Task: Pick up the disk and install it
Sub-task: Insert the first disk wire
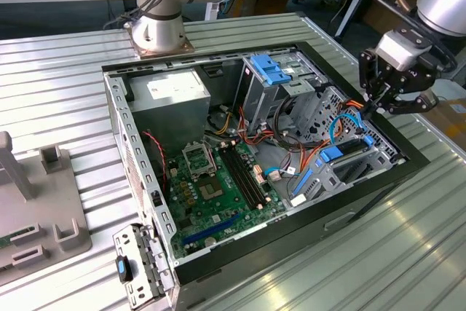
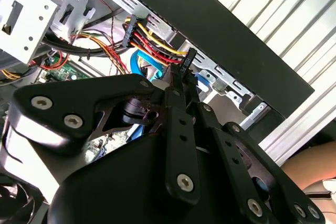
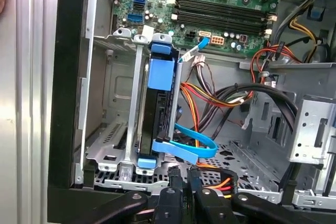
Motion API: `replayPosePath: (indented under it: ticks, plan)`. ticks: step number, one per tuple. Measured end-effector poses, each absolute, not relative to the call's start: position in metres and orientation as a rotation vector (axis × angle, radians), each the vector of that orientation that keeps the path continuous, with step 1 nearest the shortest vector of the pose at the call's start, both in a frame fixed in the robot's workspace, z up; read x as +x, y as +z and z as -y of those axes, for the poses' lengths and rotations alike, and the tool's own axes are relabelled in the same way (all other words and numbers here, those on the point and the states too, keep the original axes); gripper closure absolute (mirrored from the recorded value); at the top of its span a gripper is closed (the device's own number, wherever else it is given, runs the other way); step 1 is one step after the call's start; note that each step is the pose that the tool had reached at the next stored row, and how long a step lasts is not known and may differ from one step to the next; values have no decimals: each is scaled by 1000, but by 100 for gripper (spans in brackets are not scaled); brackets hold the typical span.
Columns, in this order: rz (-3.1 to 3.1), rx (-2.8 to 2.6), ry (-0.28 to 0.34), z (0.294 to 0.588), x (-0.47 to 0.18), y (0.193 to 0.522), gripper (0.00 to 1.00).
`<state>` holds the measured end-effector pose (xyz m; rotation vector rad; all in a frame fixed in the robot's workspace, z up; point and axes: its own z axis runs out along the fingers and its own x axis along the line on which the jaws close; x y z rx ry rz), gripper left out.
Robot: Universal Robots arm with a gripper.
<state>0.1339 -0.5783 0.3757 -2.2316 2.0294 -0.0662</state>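
Black jaws of the gripper (image 3: pixel 181 179), pressed together, pinch a cable plug (image 3: pixel 195 174) just beside the disk (image 3: pixel 157 103), which stands on edge in the metal bay (image 3: pixel 113 145) at the computer case (image 1: pixel 240 271) corner on the bench (image 1: pixel 408 238).

The case (image 1: pixel 145 180) lies open on the table (image 1: pixel 58 71), centre of the exterior view. The disk (image 1: pixel 342 154) sits in the cage (image 1: pixel 364 169) at centre right; the gripper (image 1: pixel 378 103) hangs just above.

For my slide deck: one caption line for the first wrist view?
Disk in its blue carrier seated upright in the case's drive cage, with the tool just above the cage's edge.
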Motion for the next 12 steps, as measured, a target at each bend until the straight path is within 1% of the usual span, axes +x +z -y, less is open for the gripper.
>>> replayPosePath:
  ticks: [2, 12]
  plan:
    - [-2026, -2224, -56, 582, 134, 376, 83]
    - [-2031, -2218, -54, 591, 121, 374, 83]
